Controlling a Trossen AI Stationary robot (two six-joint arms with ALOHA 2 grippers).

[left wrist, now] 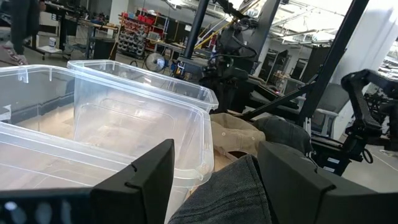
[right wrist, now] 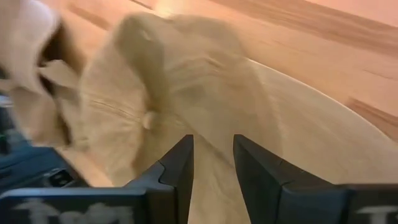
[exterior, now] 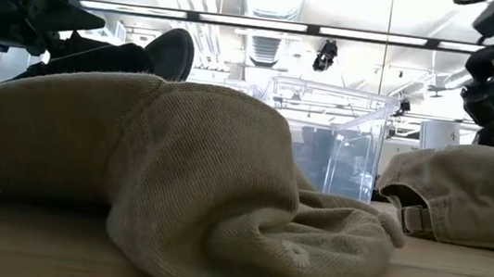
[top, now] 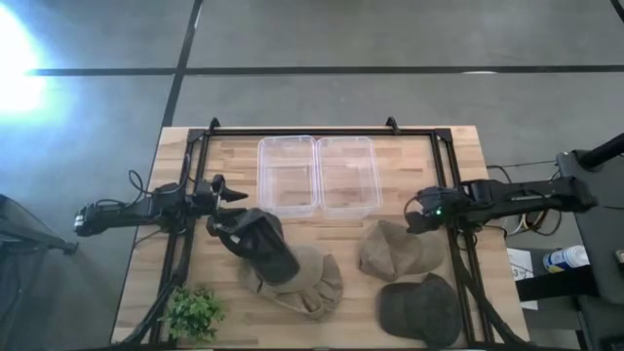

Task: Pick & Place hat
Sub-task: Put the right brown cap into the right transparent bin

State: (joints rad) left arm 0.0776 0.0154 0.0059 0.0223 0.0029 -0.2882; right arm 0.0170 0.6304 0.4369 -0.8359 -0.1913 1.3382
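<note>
My left gripper (top: 226, 210) is part open on a dark grey hat (top: 261, 244) at the table's left middle. In the low view this hat (exterior: 135, 56) shows above a tan hat (top: 304, 283) that lies crumpled on the table. My right gripper (top: 415, 216) hovers over a tan cap (top: 395, 250) at the right. In its wrist view the narrowly open fingers (right wrist: 213, 146) point down beside the cap's top button (right wrist: 147, 119). A dark olive cap (top: 419, 310) rests by the near edge. My left gripper has the dark grey hat's cloth (left wrist: 231, 190) between its two fingers, coming level from the table's left. The hat reaches from the fingers toward the near right, over the tan hat, with its brim (exterior: 178, 51) raised. Whether it touches the tan hat I cannot tell.
Two clear plastic bins (top: 288, 174) (top: 348, 174) stand side by side at the table's far middle, just beyond my left gripper. A small green plant (top: 193, 312) sits at the near left corner. A black frame (top: 322, 132) runs round the table top.
</note>
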